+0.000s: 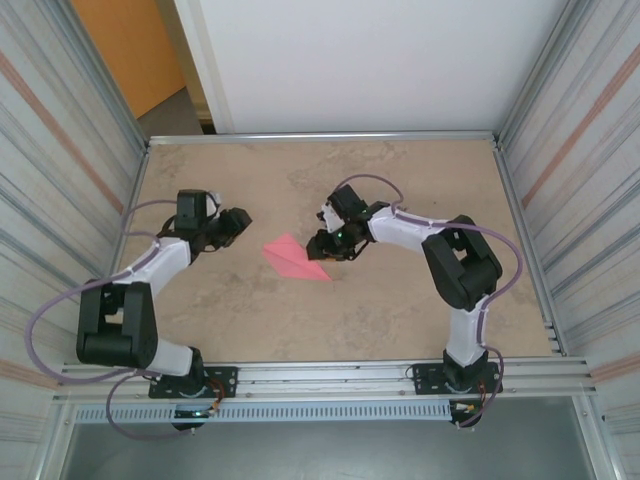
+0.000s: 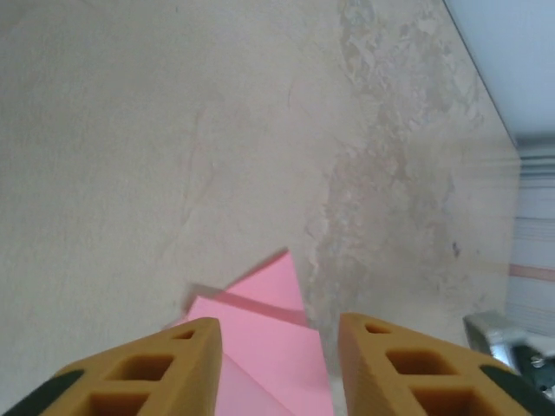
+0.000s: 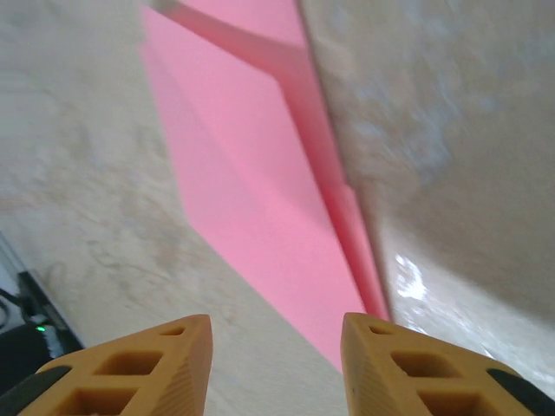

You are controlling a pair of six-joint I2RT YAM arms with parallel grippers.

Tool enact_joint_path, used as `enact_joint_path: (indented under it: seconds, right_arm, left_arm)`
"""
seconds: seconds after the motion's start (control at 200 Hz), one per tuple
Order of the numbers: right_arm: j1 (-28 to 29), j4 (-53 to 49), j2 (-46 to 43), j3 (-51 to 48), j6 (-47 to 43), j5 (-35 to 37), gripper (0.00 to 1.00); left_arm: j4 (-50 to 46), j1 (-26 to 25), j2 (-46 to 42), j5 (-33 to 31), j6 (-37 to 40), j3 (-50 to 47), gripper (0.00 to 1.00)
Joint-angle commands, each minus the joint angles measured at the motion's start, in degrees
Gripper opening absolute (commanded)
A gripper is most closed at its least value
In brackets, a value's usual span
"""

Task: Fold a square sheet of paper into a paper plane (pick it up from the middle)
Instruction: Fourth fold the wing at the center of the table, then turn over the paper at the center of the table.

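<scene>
The paper plane [image 1: 293,257], a pink-red sheet already creased into a narrow pointed dart, is seen lying flat on the mottled tabletop [image 1: 400,330] near the centre of the top view. Its nose is aimed toward the lower right of the frame.

The left gripper [image 1: 236,222] is placed just left of the paper's blunt end, apart from it. In the left wrist view its orange fingers [image 2: 165,364] are parted about halfway, with nothing clamped between them. Layered pink folds are seen on the table beyond the gap.

The right gripper [image 1: 326,245] is placed at the dart's upper right edge. Whether it touches the paper cannot be told from above. In the right wrist view its fingers [image 3: 399,364] are likewise partly spread and nothing is held. The paper's long creased edge is seen running up the frame between them.

The paper is judged to be very light, thin and limp, easily slid across the smooth surface or crumpled by a hard pinch. The stacked folds along the central crease are judged stiffest, so a hold is best taken there, at the middle of the length. An edge would first have to be lifted off the table.
</scene>
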Motion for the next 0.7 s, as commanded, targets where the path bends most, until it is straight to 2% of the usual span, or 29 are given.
enact_joint_path:
  seconds: [0.0, 0.231, 0.416, 0.697]
  right_arm:
    - [-0.78, 1.16, -0.18, 2.55, -3.98, -1.41, 0.45]
    - [-1.28, -3.28, 7.48, 10.58, -11.08, -4.22, 0.47]
    - [-1.33, -5.16, 12.26, 15.07, -12.65, -5.01, 0.44]
    - [-1.33, -6.26, 15.04, 16.29, -14.34, -8.48, 0.38]
  left_arm:
    - [-4.89, -0.24, -1.61, 4.13, -0.35, -1.51, 0.49]
    - [-2.45, -0.61, -0.66, 9.93, -1.62, -3.78, 0.58]
    - [-1.01, -2.89, 0.36, 9.82, -1.87, -4.35, 0.63]
    - [0.43, -4.39, 2.14, 9.90, -3.00, -4.43, 0.65]
